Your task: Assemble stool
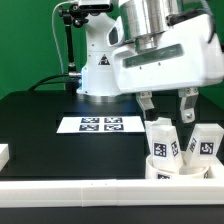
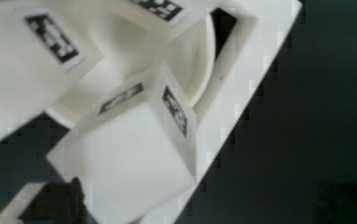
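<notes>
The white stool parts stand together at the exterior view's right front. The round rimmed seat (image 1: 176,168) is lowest. One tagged leg (image 1: 162,140) stands upright at it, and two more tagged legs (image 1: 189,147) (image 1: 206,141) stand to its right. My gripper (image 1: 166,113) is open, its two fingers (image 1: 147,106) hanging just above the first leg, one to each side. In the wrist view that leg (image 2: 148,130) fills the picture close up, with tags on its faces. The gripper (image 2: 196,206) holds nothing.
The marker board (image 1: 100,124) lies flat on the black table, left of and behind the parts. A long white border rail (image 1: 90,190) runs along the front edge. A small white piece (image 1: 4,153) sits at the exterior view's far left. The robot base (image 1: 98,65) stands behind.
</notes>
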Controlling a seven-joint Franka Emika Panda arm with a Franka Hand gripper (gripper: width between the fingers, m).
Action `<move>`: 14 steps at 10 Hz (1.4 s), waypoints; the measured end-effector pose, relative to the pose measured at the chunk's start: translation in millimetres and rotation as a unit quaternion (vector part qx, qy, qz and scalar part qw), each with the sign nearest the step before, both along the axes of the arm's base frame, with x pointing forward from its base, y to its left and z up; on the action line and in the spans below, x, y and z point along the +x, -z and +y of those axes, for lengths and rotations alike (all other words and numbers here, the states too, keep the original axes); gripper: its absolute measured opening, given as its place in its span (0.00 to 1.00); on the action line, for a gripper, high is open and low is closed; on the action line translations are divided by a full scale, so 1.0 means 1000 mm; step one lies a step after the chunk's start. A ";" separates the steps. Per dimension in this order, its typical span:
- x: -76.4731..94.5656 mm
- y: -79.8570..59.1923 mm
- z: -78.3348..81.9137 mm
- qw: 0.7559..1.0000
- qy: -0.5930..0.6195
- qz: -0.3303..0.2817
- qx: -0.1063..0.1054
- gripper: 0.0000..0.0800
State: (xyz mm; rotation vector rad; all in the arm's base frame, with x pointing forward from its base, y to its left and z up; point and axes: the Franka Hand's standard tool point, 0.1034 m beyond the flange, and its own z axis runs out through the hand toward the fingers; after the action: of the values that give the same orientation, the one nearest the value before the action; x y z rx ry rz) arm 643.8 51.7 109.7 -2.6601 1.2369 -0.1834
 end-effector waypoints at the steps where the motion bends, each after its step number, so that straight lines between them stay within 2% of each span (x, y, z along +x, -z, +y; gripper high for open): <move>1: 0.000 0.000 -0.001 1.000 -0.020 -0.003 -0.006 0.81; 5: 0.000 0.000 -0.003 0.990 -0.137 -0.016 -0.034 0.81; 7: 0.000 0.002 -0.005 0.957 -0.281 -0.030 -0.068 0.81; 9: -0.003 0.005 -0.008 0.904 -0.415 -0.029 -0.098 0.81; 11: -0.004 0.008 -0.007 0.861 -0.497 -0.018 -0.105 0.81; 12: -0.004 0.010 -0.008 0.836 -0.536 -0.016 -0.117 0.81; 14: -0.004 0.010 -0.013 0.803 -0.582 -0.017 -0.128 0.81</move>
State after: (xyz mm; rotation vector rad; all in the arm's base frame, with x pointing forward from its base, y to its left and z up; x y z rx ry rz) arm 639.9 38.8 99.2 -3.0555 -0.6150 -0.1874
